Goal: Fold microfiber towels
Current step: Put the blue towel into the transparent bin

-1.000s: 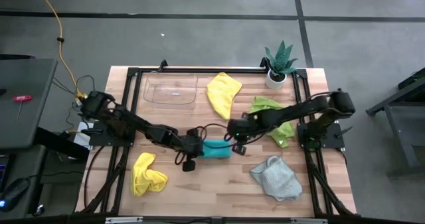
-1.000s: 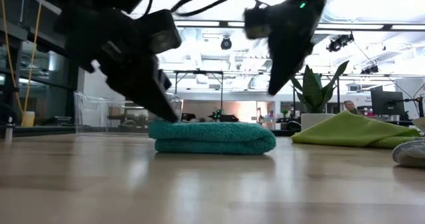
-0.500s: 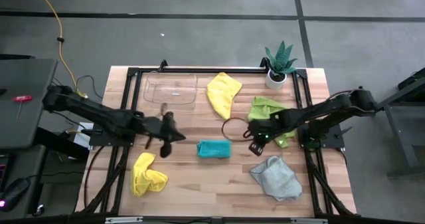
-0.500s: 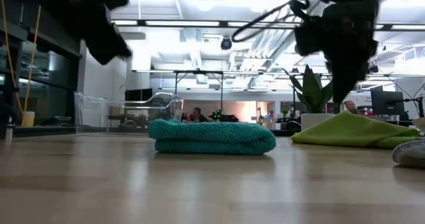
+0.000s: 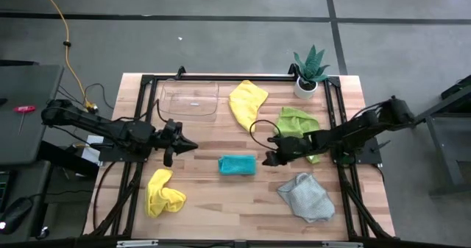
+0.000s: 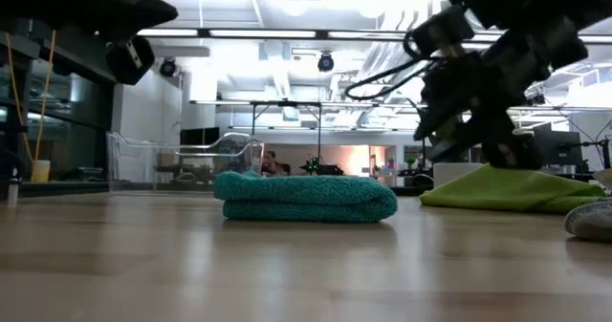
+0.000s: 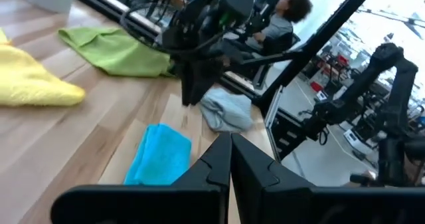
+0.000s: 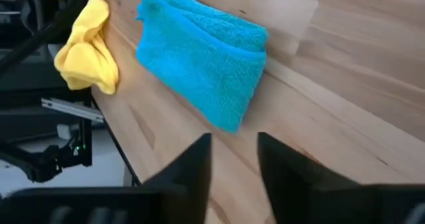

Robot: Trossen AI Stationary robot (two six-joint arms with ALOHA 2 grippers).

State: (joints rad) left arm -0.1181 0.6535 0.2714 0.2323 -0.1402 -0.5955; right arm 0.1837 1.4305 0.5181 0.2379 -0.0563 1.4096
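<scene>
Left hand retreated from teal towel (image 5: 238, 165) | left hand (image 5: 185, 143) pinched together | right hand (image 5: 269, 160) parted, empty

The left arm reaches in from the table's left side, its left gripper (image 5: 188, 143) pointing toward the middle, fingers pressed together and holding nothing. The right arm stretches in from the right side, bent at the elbow, its right gripper (image 5: 268, 160) low over the wood and pointing toward the centre. Its two fingers (image 8: 189, 164) stand slightly apart with a gap between them, empty.
</scene>
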